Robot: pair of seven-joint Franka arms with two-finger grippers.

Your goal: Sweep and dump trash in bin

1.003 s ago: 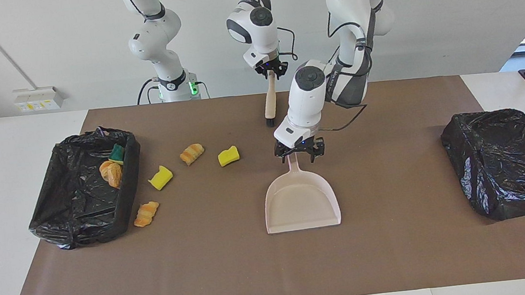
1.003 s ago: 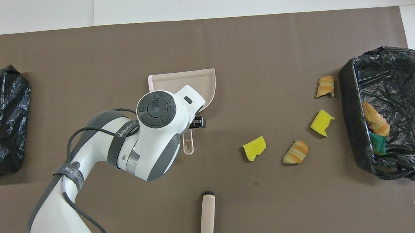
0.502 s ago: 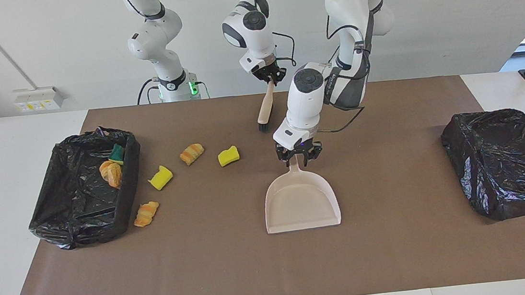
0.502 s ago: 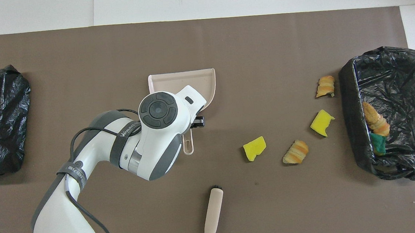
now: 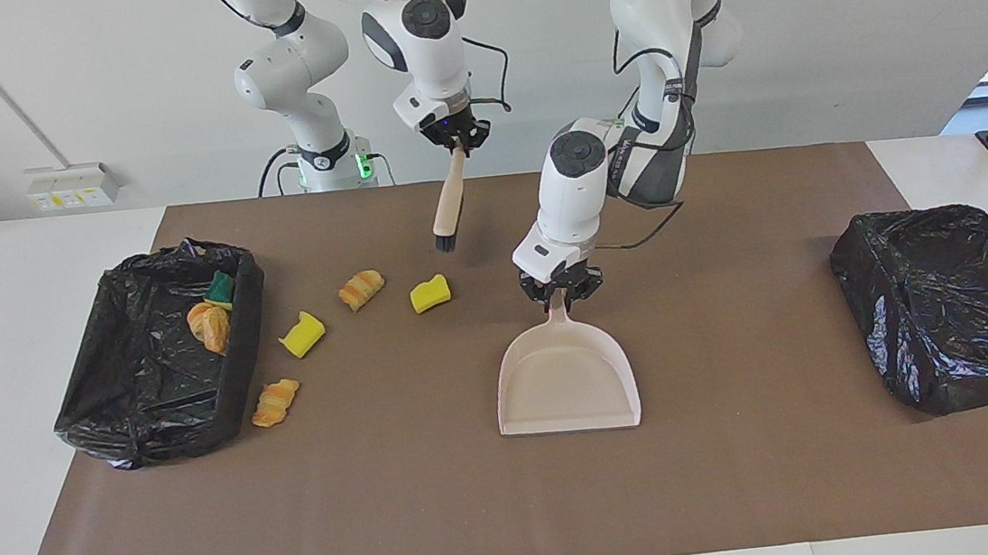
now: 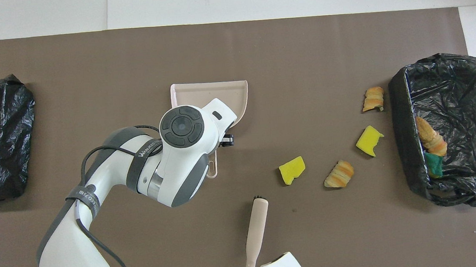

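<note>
Gripping dustpan handle, left tool clenched, right tool grasping raised brush

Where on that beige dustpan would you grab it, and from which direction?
By its narrow handle, from straight above. The dustpan lies flat with the handle pointing toward the robots, a slim stem that jaws can span; the left gripper is there.

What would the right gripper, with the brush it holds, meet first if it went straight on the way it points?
The right gripper points down, slightly tilted. The brush bristles would probably meet bare brown mat first, nearer the robots than the yellow sponge chunk; depth is uncertain.
</note>
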